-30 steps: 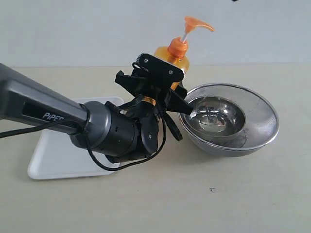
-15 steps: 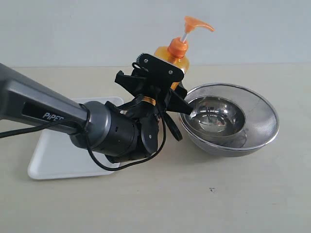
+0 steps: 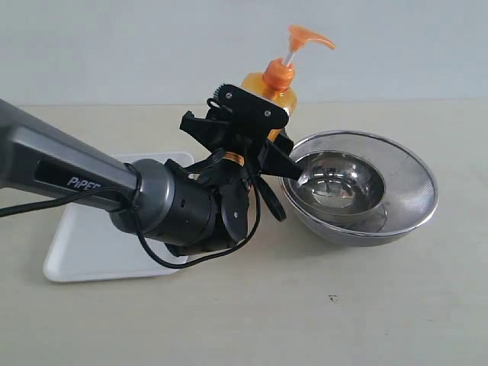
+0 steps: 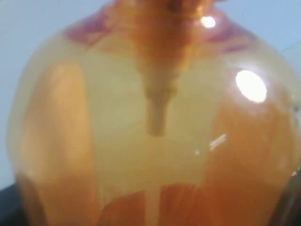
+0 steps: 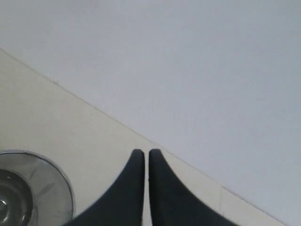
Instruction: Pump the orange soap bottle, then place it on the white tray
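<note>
Orange soap bottle (image 3: pixel 284 97) is gripped around its body by the left claw (image 3: pixel 254 123) near the far edge of the table (image 3: pixel 343 320), between the white tray (image 3: pixel 88 255) and the steel mesh bowl (image 3: pixel 415 202), with its base hidden, while the right claw (image 5: pixel 146 157) is seen closed and empty.

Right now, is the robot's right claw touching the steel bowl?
Apart. In the right wrist view, bare table shows between the shut right gripper and the rim of the steel bowl.

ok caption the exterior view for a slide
Left gripper grips the orange soap bottle beside a steel mesh bowl, white tray nearby.
</note>
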You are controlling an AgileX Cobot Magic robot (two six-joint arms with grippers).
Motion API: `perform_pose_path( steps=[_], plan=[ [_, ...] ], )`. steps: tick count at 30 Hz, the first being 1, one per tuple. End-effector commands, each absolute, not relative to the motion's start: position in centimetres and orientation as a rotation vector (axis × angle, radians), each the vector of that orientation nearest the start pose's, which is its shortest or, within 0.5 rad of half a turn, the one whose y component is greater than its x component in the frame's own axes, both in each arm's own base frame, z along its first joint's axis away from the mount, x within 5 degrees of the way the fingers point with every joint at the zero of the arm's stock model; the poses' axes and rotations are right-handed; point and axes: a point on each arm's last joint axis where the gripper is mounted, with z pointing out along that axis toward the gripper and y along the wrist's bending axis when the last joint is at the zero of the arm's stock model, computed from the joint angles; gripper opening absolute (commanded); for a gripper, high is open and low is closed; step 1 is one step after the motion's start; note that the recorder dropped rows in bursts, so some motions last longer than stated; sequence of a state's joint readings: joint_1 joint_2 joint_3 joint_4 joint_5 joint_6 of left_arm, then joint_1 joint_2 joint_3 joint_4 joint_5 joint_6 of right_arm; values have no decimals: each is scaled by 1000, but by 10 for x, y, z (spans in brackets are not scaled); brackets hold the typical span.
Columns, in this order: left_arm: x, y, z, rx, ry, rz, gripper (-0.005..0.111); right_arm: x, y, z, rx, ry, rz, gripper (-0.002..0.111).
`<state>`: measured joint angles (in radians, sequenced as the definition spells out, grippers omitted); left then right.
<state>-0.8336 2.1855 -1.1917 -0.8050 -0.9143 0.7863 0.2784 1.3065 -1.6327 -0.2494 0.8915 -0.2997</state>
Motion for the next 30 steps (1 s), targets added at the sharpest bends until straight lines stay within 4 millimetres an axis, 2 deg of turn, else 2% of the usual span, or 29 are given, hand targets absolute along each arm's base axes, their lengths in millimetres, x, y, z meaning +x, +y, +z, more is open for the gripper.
perform_pose_path(
  steps=[1, 6, 16, 30],
  plan=[
    [334, -293, 148, 437, 1593, 67, 5, 244, 47, 498, -536, 1921, -327, 0],
    [334, -295, 149, 460, 1577, 63, 5, 234, 45, 497, -521, 1916, -317, 0],
    [334, -293, 152, 439, 1540, 79, 5, 220, 42, 480, -518, 1902, -298, 0],
    [334, -294, 153, 446, 1529, 79, 5, 222, 43, 478, -516, 1901, -289, 0]
  ],
)
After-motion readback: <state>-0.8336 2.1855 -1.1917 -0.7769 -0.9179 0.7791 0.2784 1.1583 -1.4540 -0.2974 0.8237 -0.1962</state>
